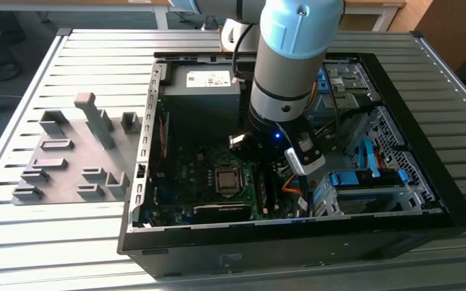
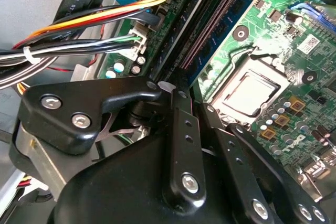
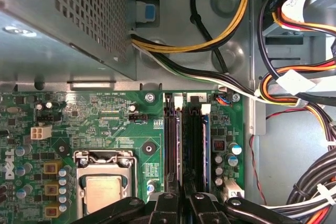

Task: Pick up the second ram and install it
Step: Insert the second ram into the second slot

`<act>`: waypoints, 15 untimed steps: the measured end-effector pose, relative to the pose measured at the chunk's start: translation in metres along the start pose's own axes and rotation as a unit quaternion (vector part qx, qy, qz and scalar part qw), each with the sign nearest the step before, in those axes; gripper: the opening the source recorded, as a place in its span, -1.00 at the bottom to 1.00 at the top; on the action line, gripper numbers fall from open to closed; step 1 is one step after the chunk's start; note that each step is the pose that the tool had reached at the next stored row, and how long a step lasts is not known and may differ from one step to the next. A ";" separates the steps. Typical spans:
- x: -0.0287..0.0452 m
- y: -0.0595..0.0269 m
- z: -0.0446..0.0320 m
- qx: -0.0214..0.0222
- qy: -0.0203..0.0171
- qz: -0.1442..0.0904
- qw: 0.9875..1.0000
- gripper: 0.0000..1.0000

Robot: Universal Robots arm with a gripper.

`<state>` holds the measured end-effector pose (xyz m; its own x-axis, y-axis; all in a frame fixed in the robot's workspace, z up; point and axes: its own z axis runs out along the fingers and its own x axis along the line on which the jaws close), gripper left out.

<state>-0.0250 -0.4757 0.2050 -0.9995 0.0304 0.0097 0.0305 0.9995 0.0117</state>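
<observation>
We see grey holder tray [image 1: 75, 159] at 9 o'clock on table [image 1: 55, 242], case [image 1: 427, 200] right of it. Arm [image 1: 286, 79] descends steeply into case, hiding slots there. Second ram [image 3: 205, 150] edge-on in slot beside CPU socket [image 3: 102, 187], lower end hidden behind gripper [image 3: 181, 203]; fingers [image 2: 181, 145] nearly together above it, grasp: we cannot tell

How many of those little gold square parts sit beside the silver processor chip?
3 in the first wrist view, lined up beside the processor: first gold square, second gold square, third gold square. Others may be hidden.
</observation>
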 end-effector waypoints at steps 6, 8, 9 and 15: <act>0.0000 0.0001 0.0000 0.000 0.000 0.000 1.000 -0.71; 0.0000 0.0001 -0.0005 0.000 0.000 0.000 1.000 -0.71; 0.0000 0.0002 -0.0010 0.000 0.000 0.000 1.000 -0.71; 0.0001 0.0002 -0.0010 -0.001 0.000 -0.001 1.000 -0.71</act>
<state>-0.0251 -0.4755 0.2060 -0.9996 0.0276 0.0099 0.0278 0.9995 0.0139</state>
